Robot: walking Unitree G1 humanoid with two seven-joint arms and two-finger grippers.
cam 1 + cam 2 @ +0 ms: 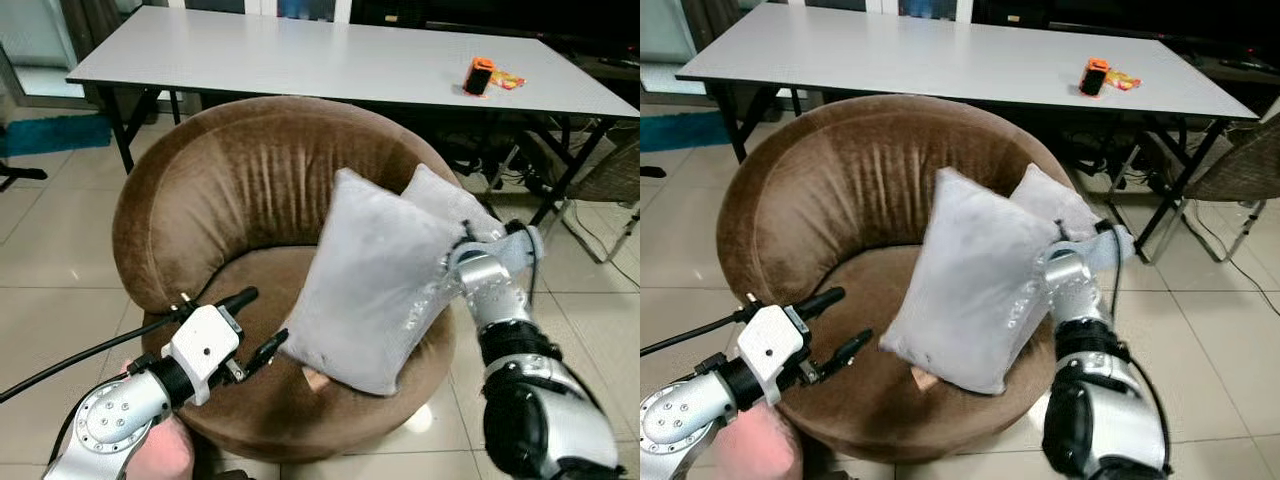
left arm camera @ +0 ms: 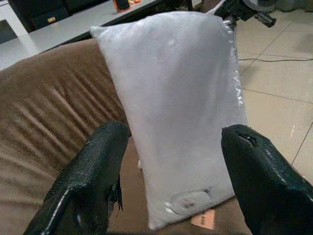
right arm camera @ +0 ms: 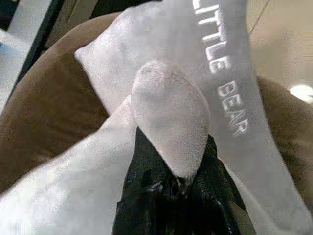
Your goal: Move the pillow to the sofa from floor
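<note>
Two grippers frame the pillow [image 1: 375, 285], which stands tilted on the sofa [image 1: 230, 190] seat at frame centre, its long axis running from lower centre up toward the right. We hold a fold of its upper right edge pinched tight in our right gripper [image 3: 171, 181], so that arm is nearer. Our left gripper [image 2: 171, 171], fingers spread wide, sits lower left, apart from the pillow's bottom corner, which lies straight ahead between its fingers.

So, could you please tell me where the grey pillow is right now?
The grey pillow stands tilted on the brown sofa seat, toward the robot's right, its corner pinched in the right pincer, another pillow behind it.
</note>
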